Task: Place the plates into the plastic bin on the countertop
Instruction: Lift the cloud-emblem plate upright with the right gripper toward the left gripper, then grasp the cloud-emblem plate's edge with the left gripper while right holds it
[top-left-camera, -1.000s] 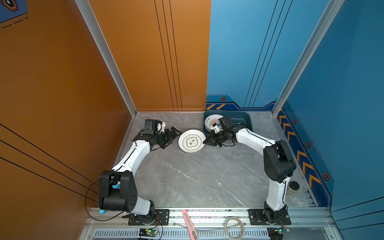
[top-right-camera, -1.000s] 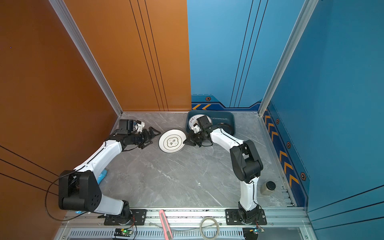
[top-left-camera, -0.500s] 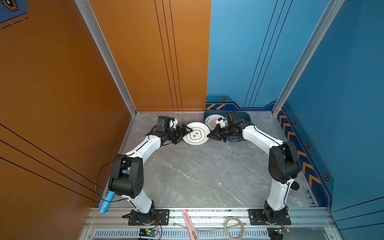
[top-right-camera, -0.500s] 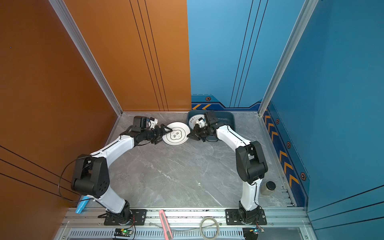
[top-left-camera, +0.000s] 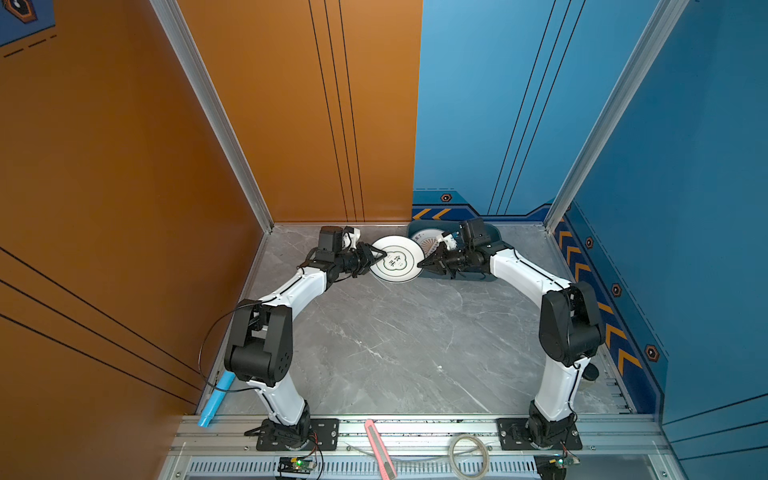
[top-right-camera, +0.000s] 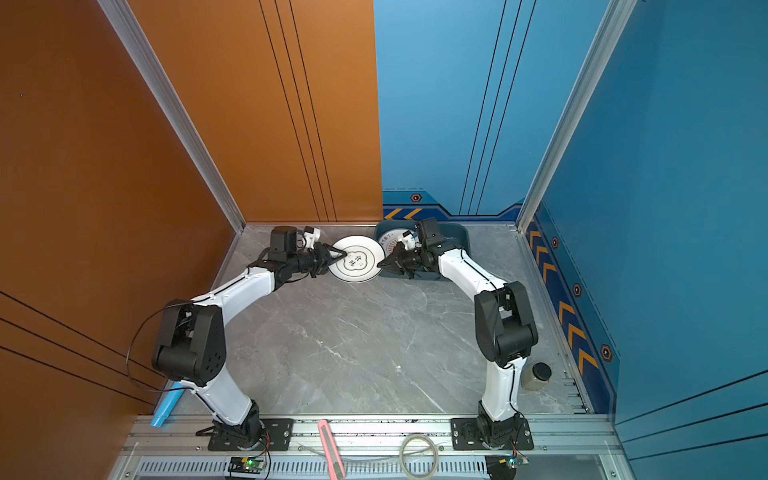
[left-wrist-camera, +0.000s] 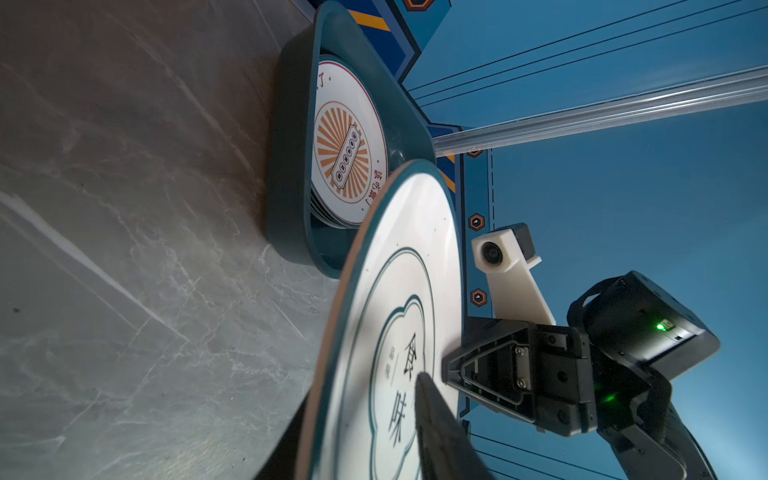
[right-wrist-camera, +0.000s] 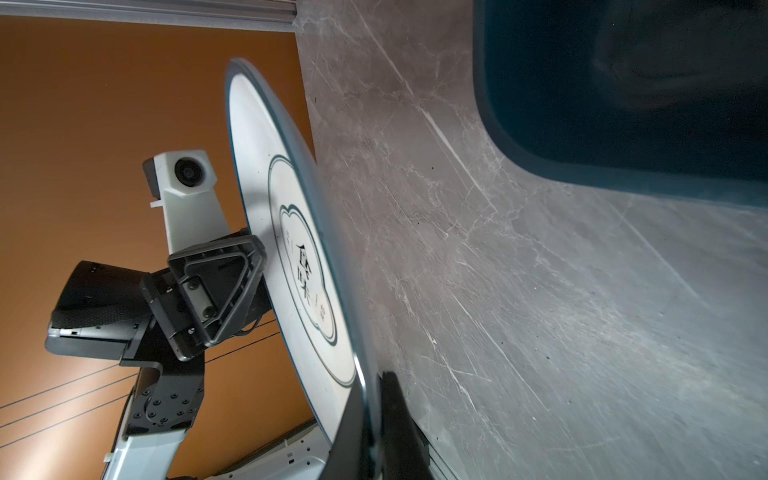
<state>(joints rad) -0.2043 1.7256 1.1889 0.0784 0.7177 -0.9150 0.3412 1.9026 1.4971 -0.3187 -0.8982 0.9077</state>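
Two grippers meet on a single plate. My right gripper (top-left-camera: 424, 263) is clamped tight on the rim of the white quatrefoil plate (top-left-camera: 395, 259); the right wrist view shows the edge pinched between its fingers. My left gripper (top-left-camera: 377, 255) straddles the opposite rim, with one finger (left-wrist-camera: 436, 415) lying across the printed face. The other finger is hidden under the plate, so I cannot tell whether that side really has a grip or is only closing in.

The plate hangs clear of the desk (top-left-camera: 395, 345), roughly level, between the two arms. It is just beside the plastic bin (left-wrist-camera: 286, 174), and in both top views its edge overlaps the bin's near corner.

Inside the bin a stack already sits, with the sunburst plate (left-wrist-camera: 345, 149) on top and several rims showing beneath it. How many are in the stack I cannot count. I see no other plate lying on the marble anywhere.

My reading is that the job is nearly finished and this is probably the last plate. What remains is to carry it over the rim, set it on the stack or in the free half of the bin, and let go on both sides.
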